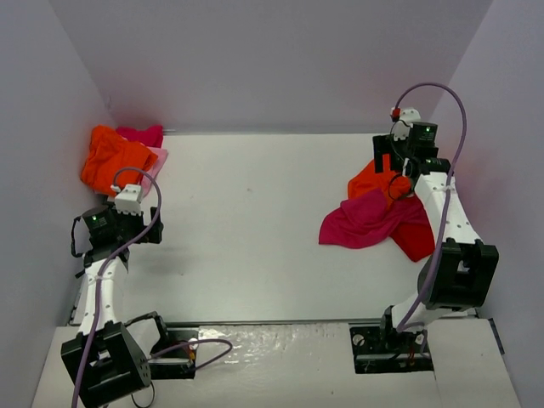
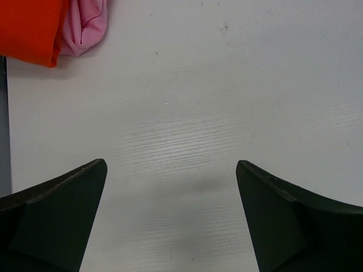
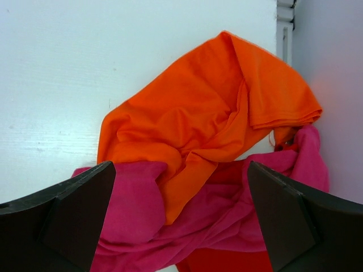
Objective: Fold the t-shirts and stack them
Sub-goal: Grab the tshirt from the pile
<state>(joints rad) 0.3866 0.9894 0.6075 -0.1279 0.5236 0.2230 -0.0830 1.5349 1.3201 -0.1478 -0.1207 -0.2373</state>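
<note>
A heap of crumpled t-shirts lies at the right: an orange one [image 1: 371,180], a magenta one [image 1: 367,219] and a red one [image 1: 414,235]. The right wrist view shows the orange shirt [image 3: 193,124] on top of the magenta one [image 3: 136,215], with red [image 3: 227,262] below. My right gripper [image 3: 180,187] is open and hovers over this heap, holding nothing. At the far left lies a second pile: an orange shirt [image 1: 110,157], a magenta one [image 1: 140,134] and a pale pink one [image 1: 158,160]. My left gripper [image 2: 171,170] is open and empty over bare table, just in front of that pile.
White walls close in the white table [image 1: 255,221] on the left, back and right. The left pile's orange [image 2: 28,28] and pale pink [image 2: 84,25] edges show in the left wrist view's top left corner. Both arm bases stand at the near edge.
</note>
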